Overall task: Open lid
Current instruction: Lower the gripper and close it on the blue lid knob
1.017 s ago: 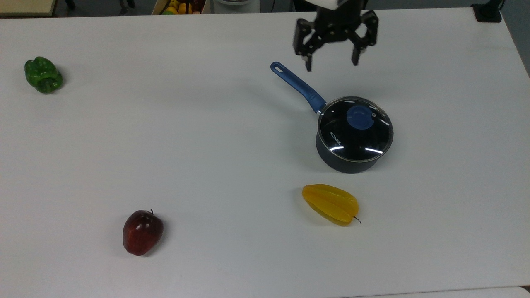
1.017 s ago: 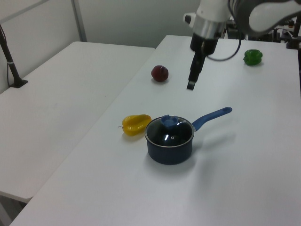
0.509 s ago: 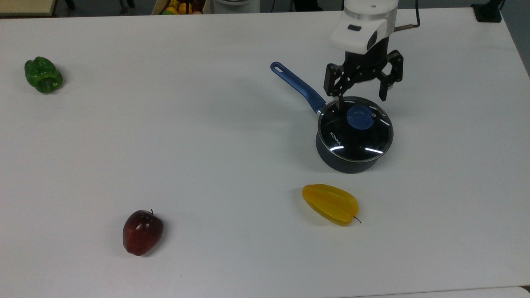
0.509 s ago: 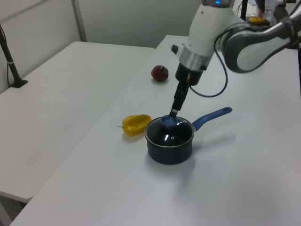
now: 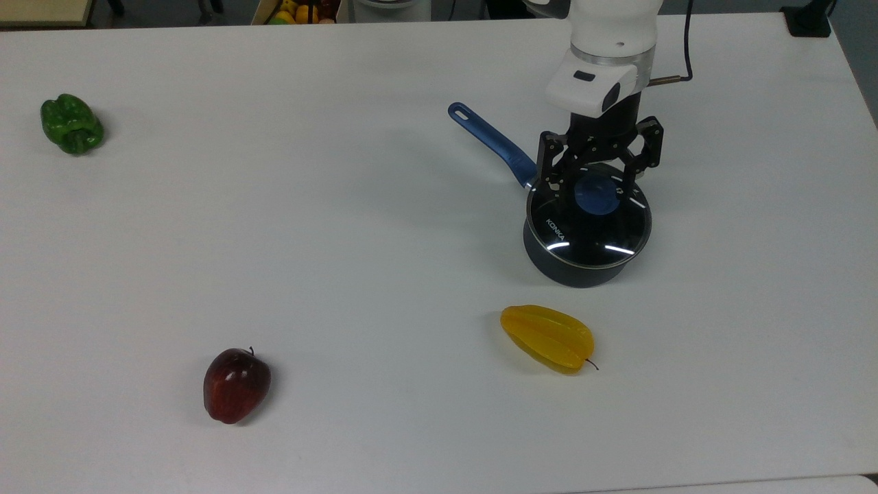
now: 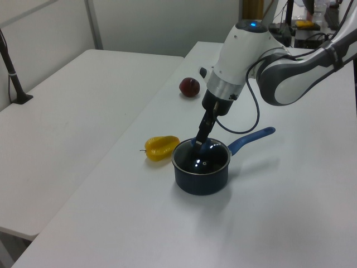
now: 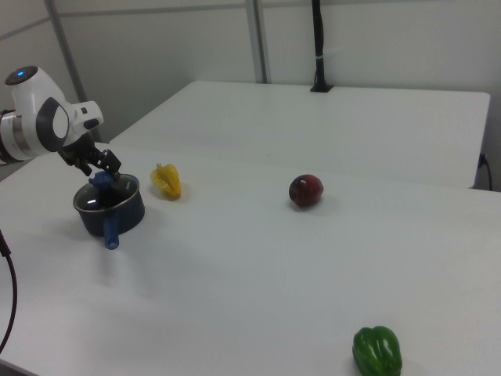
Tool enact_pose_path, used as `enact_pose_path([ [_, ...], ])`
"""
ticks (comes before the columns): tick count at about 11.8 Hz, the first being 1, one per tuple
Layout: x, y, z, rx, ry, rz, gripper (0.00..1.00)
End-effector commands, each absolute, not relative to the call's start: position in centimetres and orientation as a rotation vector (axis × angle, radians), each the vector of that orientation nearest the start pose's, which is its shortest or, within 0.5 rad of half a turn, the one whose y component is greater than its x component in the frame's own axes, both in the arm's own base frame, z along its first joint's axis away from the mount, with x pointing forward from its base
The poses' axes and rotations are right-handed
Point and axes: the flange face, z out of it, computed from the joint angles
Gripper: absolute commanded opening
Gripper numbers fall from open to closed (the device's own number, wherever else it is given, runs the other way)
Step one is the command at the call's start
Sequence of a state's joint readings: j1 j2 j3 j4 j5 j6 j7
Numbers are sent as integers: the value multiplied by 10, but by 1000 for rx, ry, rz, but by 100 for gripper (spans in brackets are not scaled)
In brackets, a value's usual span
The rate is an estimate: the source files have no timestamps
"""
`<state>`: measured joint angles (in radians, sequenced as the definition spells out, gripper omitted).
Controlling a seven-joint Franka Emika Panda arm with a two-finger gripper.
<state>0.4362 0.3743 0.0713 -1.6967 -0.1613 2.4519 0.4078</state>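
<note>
White table (image 5: 343, 240) fills the top view, and the pan (image 5: 583, 264) sits right of centre, its blue handle (image 5: 490, 140) angling toward the upper left of the frame. On the pan rests the lid (image 5: 588, 223), flat and seated, blue knob (image 5: 595, 194) up, white lettering near its left rim.

Gripper (image 5: 595, 185) is right over that knob now, pointing down from the arm (image 5: 607, 48) that enters at the top edge. Its 2 fingers stand apart, 1 on either side of the knob in the top view, with a gap showing between each finger and the blue, so nothing is held. In the left view the gripper (image 6: 199, 140) dips to the far side of the lid (image 6: 202, 159), mid-frame; whether it touches the knob, I cannot tell. In the right view the gripper (image 7: 103, 174) hangs at the left edge above the pan (image 7: 109, 211).

Star fruit (image 5: 547, 337) lies just below the pan in the top view, apart from it. Apple (image 5: 236, 384) sits in the lower left, and pepper (image 5: 71, 124) far off at the upper left, well clear of everything.
</note>
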Motion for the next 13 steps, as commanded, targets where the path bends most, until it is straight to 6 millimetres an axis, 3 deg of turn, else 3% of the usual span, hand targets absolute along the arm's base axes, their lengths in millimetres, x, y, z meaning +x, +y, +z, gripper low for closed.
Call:
enact_pose_path([
  [1, 595, 341, 414, -2996, -293, -607, 86],
  [5, 590, 342, 413, -3007, -303, -591, 84],
  [9, 590, 342, 414, -3012, -313, -600, 63],
  [13, 586, 338, 431, -3029, -287, -586, 52],
])
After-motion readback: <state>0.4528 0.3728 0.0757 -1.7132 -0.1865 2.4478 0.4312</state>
